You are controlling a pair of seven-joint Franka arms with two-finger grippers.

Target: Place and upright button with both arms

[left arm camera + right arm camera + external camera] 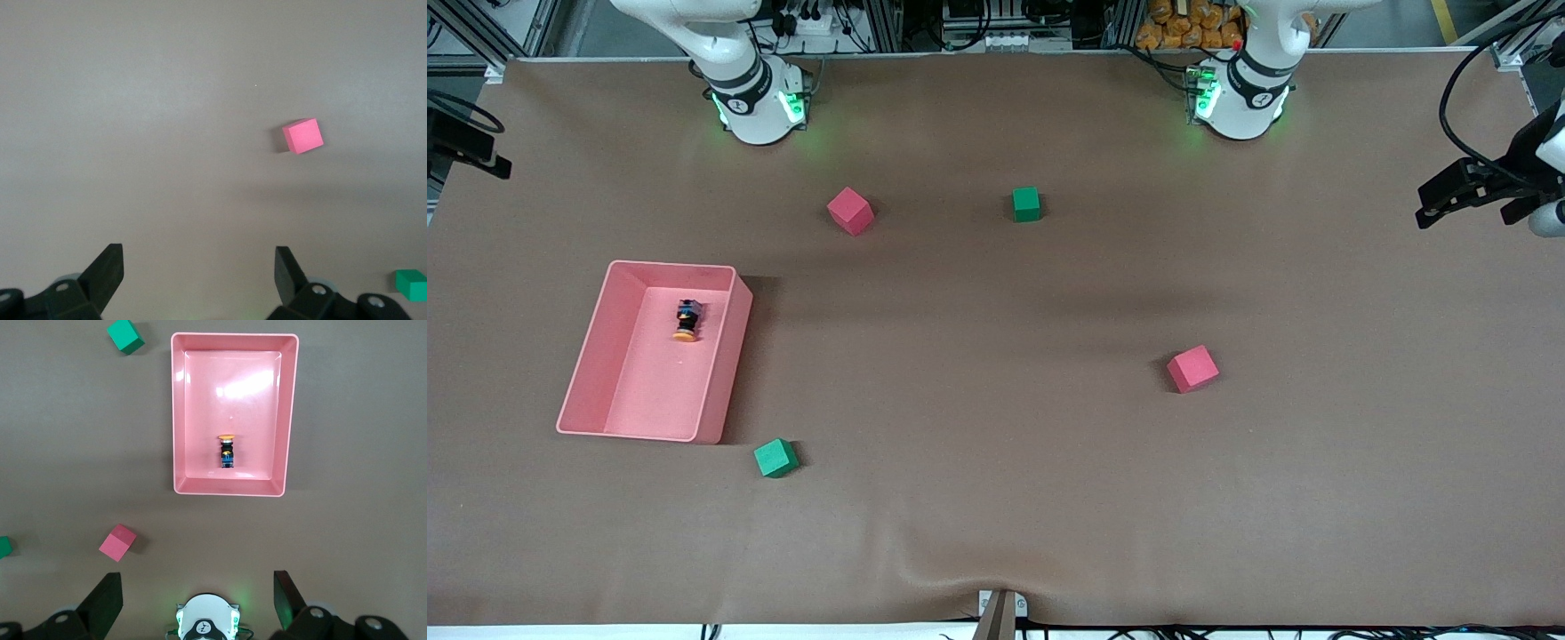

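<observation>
The button [687, 320] lies on its side in the pink tray [592, 348], orange cap toward the front camera. It lies in the half of the tray farther from that camera. The right wrist view shows the button [227, 451] and the tray [177, 420] from high above. My right gripper [197, 581] is open and empty, high over the table near its own base [205, 623]. My left gripper [199, 257] is open and empty, high over bare table toward the left arm's end. Its hand shows at the front view's edge [1480, 187].
A red cube [1192, 368] lies toward the left arm's end. Another red cube [850, 211] and a green cube [1026, 204] lie nearer the bases. A second green cube [775, 458] sits beside the tray's corner nearest the front camera.
</observation>
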